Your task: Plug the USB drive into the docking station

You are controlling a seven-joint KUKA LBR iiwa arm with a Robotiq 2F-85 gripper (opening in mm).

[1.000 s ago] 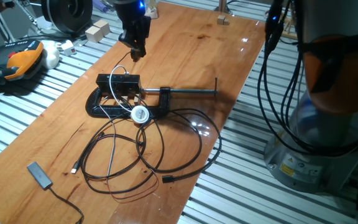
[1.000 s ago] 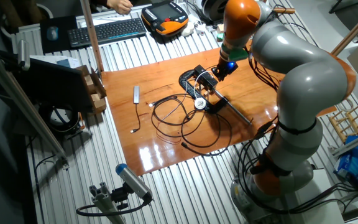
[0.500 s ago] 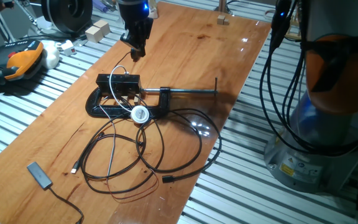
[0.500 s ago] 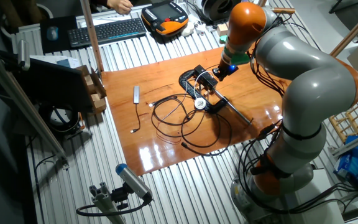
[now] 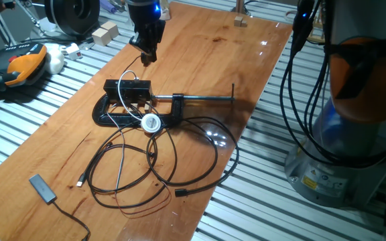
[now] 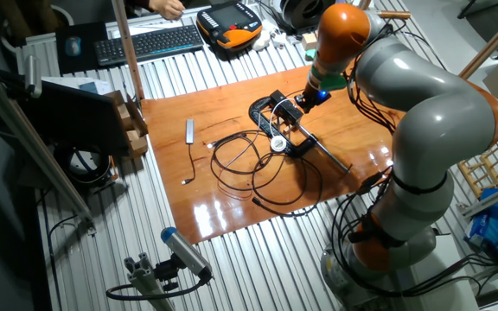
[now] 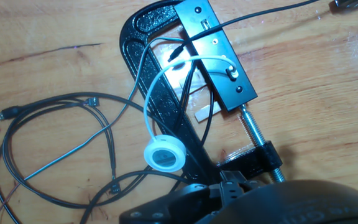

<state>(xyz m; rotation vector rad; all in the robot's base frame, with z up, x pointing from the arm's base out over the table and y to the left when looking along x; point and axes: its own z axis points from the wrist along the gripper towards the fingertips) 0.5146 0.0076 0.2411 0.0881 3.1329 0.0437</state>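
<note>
The docking station (image 5: pixel 127 86) is a small black box clamped flat on the wooden board, with cables coming out of it. It also shows in the other fixed view (image 6: pixel 284 105) and in the hand view (image 7: pixel 219 59), port holes facing up. My gripper (image 5: pixel 146 58) hangs a short way above and behind it, fingers drawn together to a narrow tip. It also shows in the other fixed view (image 6: pixel 303 102). The small dark stub at the tip is the closed fingertips (image 5: pixel 145 61). In the hand view the fingers (image 7: pixel 229 196) are a dark blur at the bottom edge.
A black G-clamp (image 5: pixel 111 118) with a long steel screw (image 5: pixel 206 100) holds the box. A white cable ends in a round puck (image 5: pixel 151 122). Black cable loops (image 5: pixel 146 167) lie in front. A flat dongle (image 5: pixel 42 187) lies near the front left corner. An orange pendant (image 5: pixel 19 63) sits off the board.
Since a second ago the gripper has stayed in place and the arm's elbow has swung. Nothing has moved in the last half second.
</note>
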